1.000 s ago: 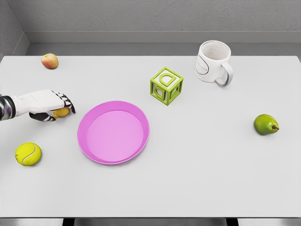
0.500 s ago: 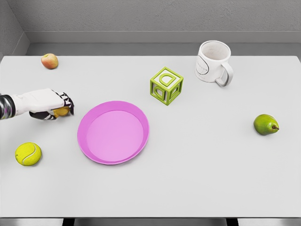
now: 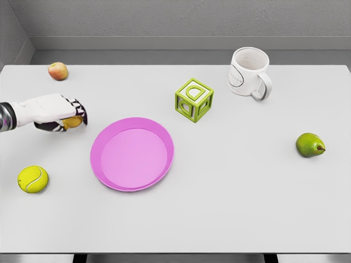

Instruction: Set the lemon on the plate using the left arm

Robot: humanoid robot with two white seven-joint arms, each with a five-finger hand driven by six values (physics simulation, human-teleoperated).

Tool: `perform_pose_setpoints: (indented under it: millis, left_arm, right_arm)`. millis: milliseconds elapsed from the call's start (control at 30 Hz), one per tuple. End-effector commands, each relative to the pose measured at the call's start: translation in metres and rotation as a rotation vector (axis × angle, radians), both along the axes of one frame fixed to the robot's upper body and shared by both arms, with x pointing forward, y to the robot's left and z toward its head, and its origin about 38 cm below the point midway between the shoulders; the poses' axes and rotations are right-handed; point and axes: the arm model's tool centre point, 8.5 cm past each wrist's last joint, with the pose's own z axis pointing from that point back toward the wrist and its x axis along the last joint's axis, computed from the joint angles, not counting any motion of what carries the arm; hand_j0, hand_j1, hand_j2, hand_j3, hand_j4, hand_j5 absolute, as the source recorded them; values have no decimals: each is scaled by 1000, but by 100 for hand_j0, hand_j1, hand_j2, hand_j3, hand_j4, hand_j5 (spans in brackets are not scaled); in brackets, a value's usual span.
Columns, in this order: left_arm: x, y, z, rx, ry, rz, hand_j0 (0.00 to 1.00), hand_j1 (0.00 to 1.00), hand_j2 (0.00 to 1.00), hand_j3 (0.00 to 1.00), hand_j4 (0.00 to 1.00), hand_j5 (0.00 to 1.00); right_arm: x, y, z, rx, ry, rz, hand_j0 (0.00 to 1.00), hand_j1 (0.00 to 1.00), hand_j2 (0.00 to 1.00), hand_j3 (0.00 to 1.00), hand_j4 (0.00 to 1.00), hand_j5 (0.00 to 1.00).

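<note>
The left hand (image 3: 57, 113) has its fingers curled around a smooth yellow lemon (image 3: 72, 122), mostly hidden, beside the round pink plate (image 3: 131, 154).

You are looking at a simulated test bench, not a lived-in room: a plain white tabletop (image 3: 230, 208) against a bare grey wall (image 3: 175, 19), carrying unrelated props such as a tennis ball (image 3: 33, 179) and a letter block (image 3: 194, 99).

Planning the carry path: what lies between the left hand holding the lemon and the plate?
Only bare table lies between the left hand with the lemon and the plate, per the head view.
</note>
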Motion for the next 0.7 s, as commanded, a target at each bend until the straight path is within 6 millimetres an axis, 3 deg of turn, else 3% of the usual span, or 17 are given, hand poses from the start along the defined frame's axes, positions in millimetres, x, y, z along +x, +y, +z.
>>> perform_pose_setpoints:
  millis: [0,300,667]
  left_arm:
    - [-1,-7,10,-20,-26,-21,61,61,61,61,61,61]
    - [-10,-29,26,-71,-62,-91,62,62,62,62,62,62]
    - [-23,-50,26,-113,-59,-159,62,62,62,62,62,62]
  right_arm:
    - [0,0,0,0,0,-1,100,100,100,100,100,100]
    - [0,0,0,0,0,-1,100,100,100,100,100,100]
    - [0,0,0,0,0,-1,100,100,100,100,100,100]
